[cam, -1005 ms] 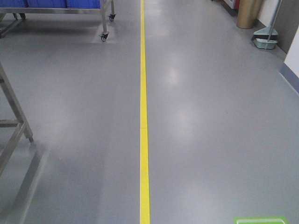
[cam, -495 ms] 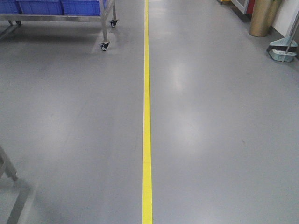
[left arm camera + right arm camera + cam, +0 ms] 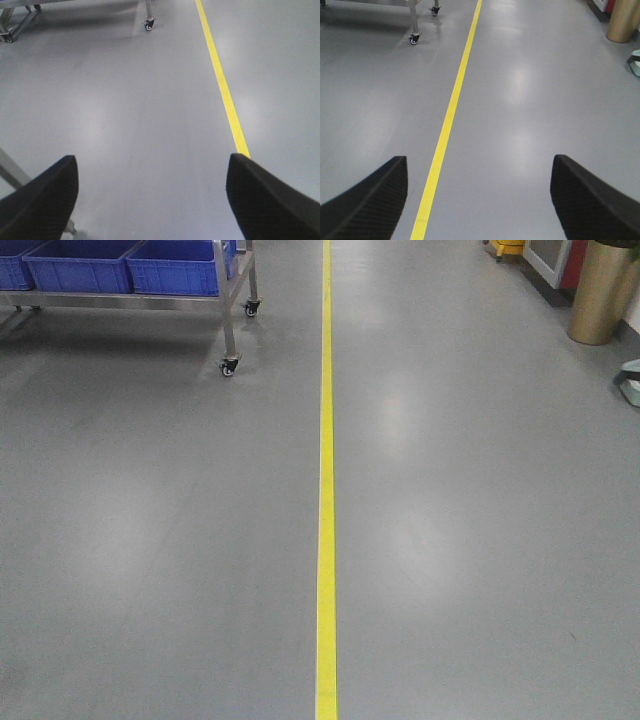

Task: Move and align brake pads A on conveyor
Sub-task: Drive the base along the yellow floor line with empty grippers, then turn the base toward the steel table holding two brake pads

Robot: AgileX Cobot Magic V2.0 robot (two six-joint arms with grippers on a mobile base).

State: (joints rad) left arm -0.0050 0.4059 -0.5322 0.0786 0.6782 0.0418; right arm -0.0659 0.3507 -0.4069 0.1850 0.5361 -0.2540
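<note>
Nearest the lens in the left wrist view, the left hand (image 3: 152, 200) is hanging released, its two black textured fingers (image 3: 42, 200) spread wide and grasping nothing, with only grey floor (image 3: 140, 115) showing between them. A slanted steel leg (image 3: 12, 172) is poking in just beside the finger at the picture's left edge. The right hand (image 3: 477, 200) is likewise hanging open and empty over the floor, and the yellow line (image 3: 447, 120) is running up from just inside the finger at its picture's left edge. In the front-facing view that line is stretching straight away down the middle of the glossy floor, which is reflecting soft patches of light. Farther off, left of the line, a steel trolley (image 3: 228, 310) is standing on small casters (image 3: 229, 367) and carrying blue bins (image 3: 170, 265). Far off to the right, a gold cylindrical bin (image 3: 605, 290) is standing, with a pale teal object (image 3: 632, 380) at the frame edge nearer the camera and something yellow (image 3: 508, 248) at the top edge. The brake pads A and the conveyor are lying outside all three views, so I cannot tell where they are.
</note>
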